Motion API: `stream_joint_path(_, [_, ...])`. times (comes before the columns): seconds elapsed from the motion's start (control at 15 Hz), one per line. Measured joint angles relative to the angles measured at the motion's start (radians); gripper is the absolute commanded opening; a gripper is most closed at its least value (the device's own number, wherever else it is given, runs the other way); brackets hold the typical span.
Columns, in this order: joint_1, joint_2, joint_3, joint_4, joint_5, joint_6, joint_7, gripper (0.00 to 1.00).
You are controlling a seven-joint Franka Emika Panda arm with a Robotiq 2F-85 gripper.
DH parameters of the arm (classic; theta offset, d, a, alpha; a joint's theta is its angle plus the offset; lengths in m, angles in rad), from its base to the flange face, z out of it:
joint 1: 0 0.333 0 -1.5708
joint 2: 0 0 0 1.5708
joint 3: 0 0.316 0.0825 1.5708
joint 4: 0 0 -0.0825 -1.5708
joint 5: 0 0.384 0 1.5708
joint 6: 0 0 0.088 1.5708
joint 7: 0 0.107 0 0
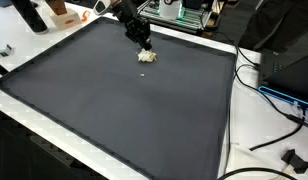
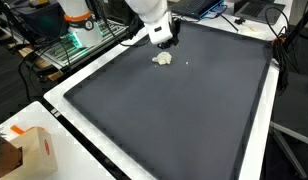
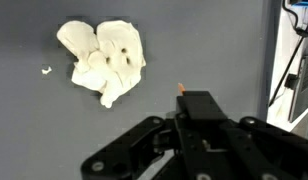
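Before me a dark grey mat (image 1: 114, 100) covers nearly the whole white table (image 2: 66, 112); in both exterior views only a pale border stays bare around it. One tiny white crumb (image 3: 46, 70) lies beside a larger white lump on the mat. Off one corner of the table I see a cardboard box (image 2: 34, 150) with some green leaves (image 2: 2, 156) beside it. Behind the table stands a rack with green light (image 2: 70, 40). On another side black cables (image 1: 270, 112) hang down, and a black plug (image 1: 292, 158) lies below them.
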Motion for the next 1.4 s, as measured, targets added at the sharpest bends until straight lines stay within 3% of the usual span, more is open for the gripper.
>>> stream_joint_path(0.53, [0.026, -0.043, 0.001, -0.010, -0.114, 0.112, 0.128, 0.03])
stream_joint_path(1.4, [0.087, -0.216, 0.019, -0.099, -0.589, 0.145, 0.436, 0.03])
